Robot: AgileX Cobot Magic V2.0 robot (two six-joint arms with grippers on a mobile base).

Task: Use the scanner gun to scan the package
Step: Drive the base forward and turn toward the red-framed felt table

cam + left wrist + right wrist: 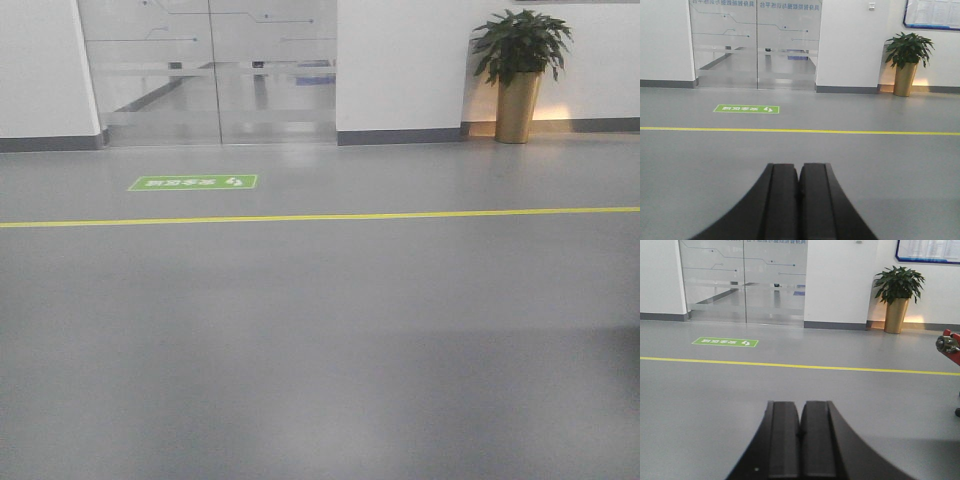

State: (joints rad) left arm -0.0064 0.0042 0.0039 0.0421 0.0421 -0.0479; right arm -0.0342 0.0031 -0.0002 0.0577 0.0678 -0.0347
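Two grippers, each closed finger against finger and holding nothing: the left gripper (799, 167) and the right gripper (801, 406) point over grey floor (320, 350) toward a yellow line (320, 215), glass doors (210, 70) and a potted plant (518, 70). Neither package nor scanner gun shows in any view.

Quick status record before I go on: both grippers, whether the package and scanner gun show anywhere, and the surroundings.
left gripper: black fingers shut together, holding nothing
right gripper: black fingers shut together, holding nothing
package: in no view
scanner gun: in no view
floor: plain grey floor, thin yellow painted line, green rectangular floor sticker
far wall: frosted glass doors, leafy green plant in gold pot
right wrist view, right edge: red metal part, cannot identify
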